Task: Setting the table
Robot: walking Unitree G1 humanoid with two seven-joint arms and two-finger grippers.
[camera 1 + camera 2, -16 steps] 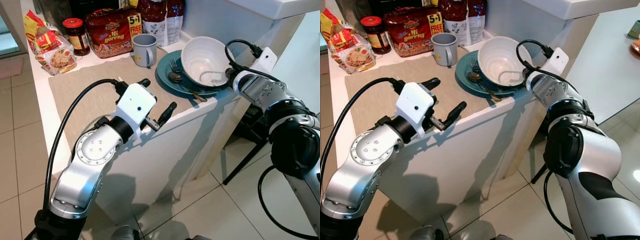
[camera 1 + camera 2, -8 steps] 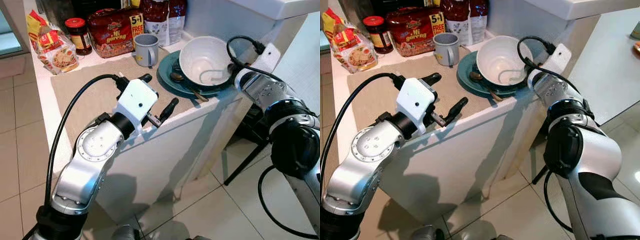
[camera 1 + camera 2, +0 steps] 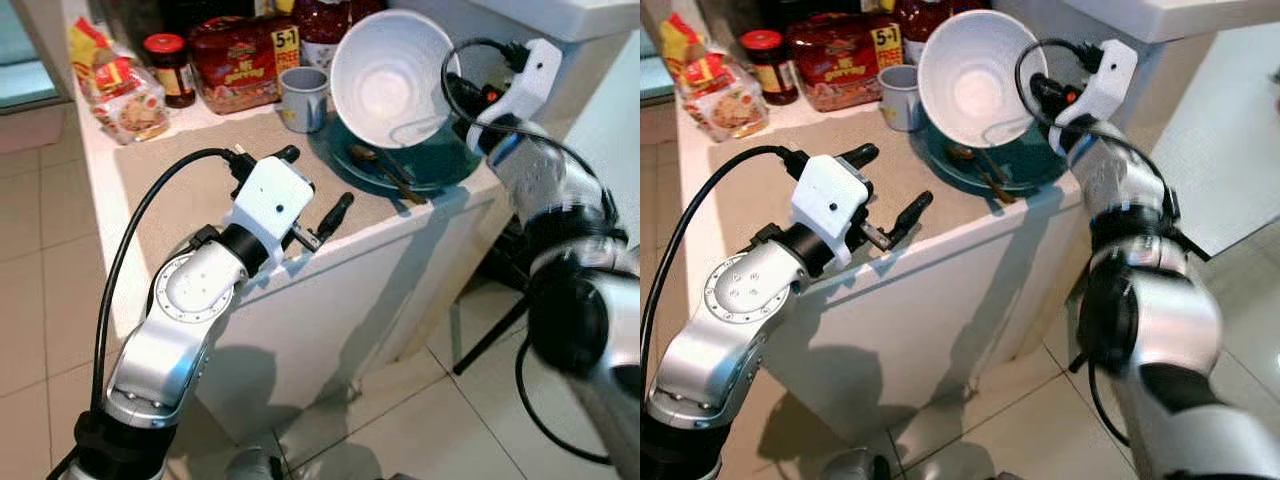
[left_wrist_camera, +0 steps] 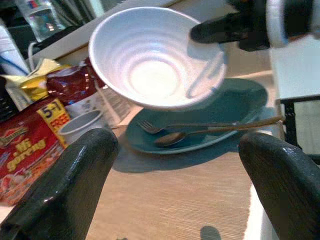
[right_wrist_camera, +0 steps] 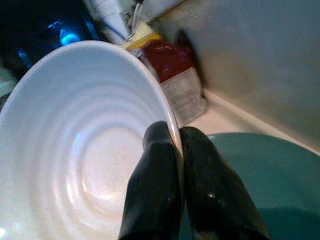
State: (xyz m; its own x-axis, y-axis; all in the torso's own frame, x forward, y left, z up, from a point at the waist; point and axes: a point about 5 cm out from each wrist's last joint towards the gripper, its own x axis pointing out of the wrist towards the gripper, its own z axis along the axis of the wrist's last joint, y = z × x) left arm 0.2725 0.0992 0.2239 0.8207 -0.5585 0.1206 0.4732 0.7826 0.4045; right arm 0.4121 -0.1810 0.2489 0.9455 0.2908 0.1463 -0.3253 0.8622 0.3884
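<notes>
A white ribbed bowl (image 3: 385, 75) hangs tilted in the air above the teal plate (image 3: 455, 165), held by its rim. My right gripper (image 3: 448, 92) is shut on that rim, one finger inside and one outside, as the right wrist view shows at the fingers (image 5: 155, 190). A fork and a spoon (image 3: 385, 170) lie on the plate. My left gripper (image 3: 310, 185) is open, hovering over the beige placemat (image 3: 190, 180) near the counter's front edge, apart from the plate.
A grey mug (image 3: 302, 98) stands just left of the plate. Noodle packs (image 3: 235, 60), a red-lidded jar (image 3: 165, 68) and a snack bag (image 3: 120, 95) line the back of the counter. A white wall ledge (image 3: 560, 15) rises at the right. Tiled floor lies below.
My right gripper has lifted the bowl off the teal plate and tilted it up; the fork and spoon stay on the plate. The left arm has barely moved.
</notes>
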